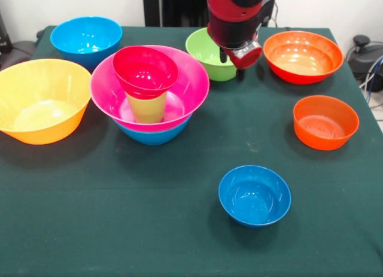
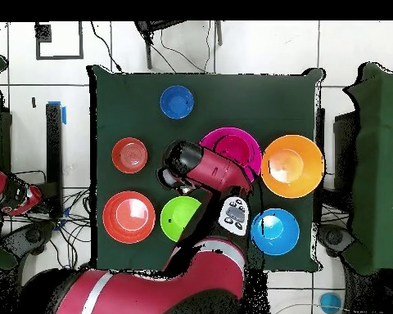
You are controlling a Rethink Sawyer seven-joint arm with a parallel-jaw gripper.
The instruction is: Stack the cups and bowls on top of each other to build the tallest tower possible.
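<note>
The tower stands left of centre: a medium blue bowl [image 1: 154,136] at the bottom, the large pink bowl [image 1: 192,88] in it, the yellow cup [image 1: 147,108] upright in the pink bowl, and a small crimson bowl [image 1: 145,72] on the cup. A green bowl [image 1: 206,52] sits on the cloth behind it, also seen as the green bowl [image 2: 180,218] from overhead. My gripper [image 1: 231,64] hangs above the table by the green bowl's right rim, open, with nothing between its fingers. From overhead the gripper [image 2: 167,174] lies beside the pink bowl [image 2: 232,147], and my arm hides part of that bowl.
Loose bowls ring the tower: a large orange bowl [image 1: 42,100], a blue bowl [image 1: 87,37], a red-orange bowl [image 1: 302,55], a smaller orange bowl [image 1: 326,121] and a small blue bowl [image 1: 254,195]. The table edge [image 1: 359,79] runs close on the right.
</note>
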